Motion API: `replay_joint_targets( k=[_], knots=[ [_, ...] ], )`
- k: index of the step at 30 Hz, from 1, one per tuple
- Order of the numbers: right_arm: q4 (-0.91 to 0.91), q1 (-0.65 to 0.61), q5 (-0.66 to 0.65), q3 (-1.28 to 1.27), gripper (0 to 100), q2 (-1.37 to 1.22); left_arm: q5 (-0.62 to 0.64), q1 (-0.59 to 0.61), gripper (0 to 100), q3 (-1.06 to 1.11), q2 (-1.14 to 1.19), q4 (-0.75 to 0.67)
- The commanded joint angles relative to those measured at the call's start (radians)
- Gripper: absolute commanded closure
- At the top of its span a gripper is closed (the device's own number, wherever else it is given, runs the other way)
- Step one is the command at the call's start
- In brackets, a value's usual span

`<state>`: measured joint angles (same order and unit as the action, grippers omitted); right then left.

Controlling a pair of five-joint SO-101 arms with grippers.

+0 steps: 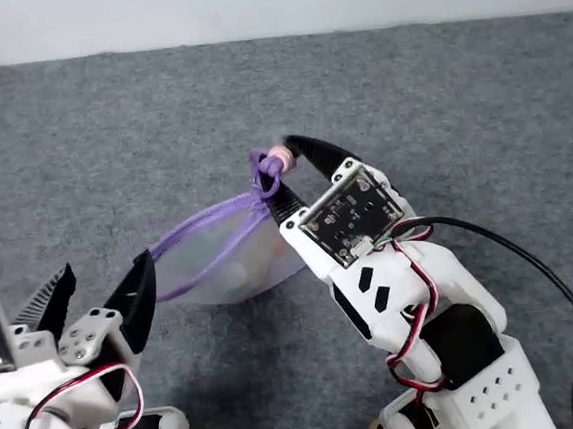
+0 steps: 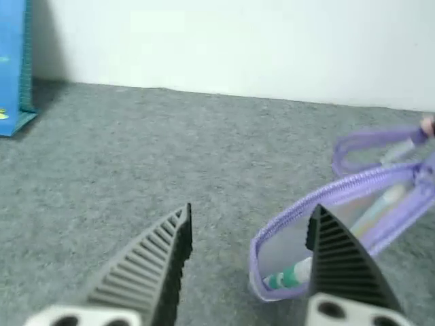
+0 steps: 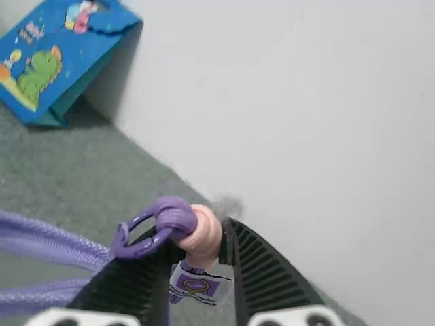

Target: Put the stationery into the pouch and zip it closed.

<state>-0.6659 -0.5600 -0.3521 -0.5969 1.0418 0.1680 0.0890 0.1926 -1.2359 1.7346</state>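
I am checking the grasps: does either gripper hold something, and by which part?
The right gripper is shut on the zipper pull of the pouch, at its pink bead. The left gripper is open and holds nothing.

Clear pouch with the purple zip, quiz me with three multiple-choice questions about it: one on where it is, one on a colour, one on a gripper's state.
1. Where is the clear plastic pouch with the purple zip?
A) in the air above the grey carpet
B) on a wooden shelf
C) inside a cardboard box

2. What colour is the round bead on the zip pull?
A) green
B) pink
C) black

3. What state is the left gripper in?
A) shut on the pouch
B) shut on a pen
C) open

Answers:
1 A: the high view shows it hanging from the right gripper.
2 B: the right gripper is clamped on a pink bead.
3 C: its fingers stand wide apart, one beside the pouch's end.
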Motion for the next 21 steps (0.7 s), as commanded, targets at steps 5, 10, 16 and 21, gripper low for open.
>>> replay_joint_targets(
  k=[5,10,16,21],
  knots=[
    [0.127,0.016,-0.021,0.146,99.1,-0.091,0.012,-0.058,80,-0.048,-0.008,0.018],
    [0.13,0.016,-0.02,0.276,99.1,-0.214,0.012,-0.058,81,-0.111,-0.008,0.018],
    [0.128,0.018,-0.02,0.431,99.1,-0.351,0.012,-0.051,81,-0.13,-0.008,0.018],
    [0.119,0.022,-0.023,0.528,99.1,-0.432,0.012,-0.051,81,-0.176,-0.009,0.018]
  ],
)
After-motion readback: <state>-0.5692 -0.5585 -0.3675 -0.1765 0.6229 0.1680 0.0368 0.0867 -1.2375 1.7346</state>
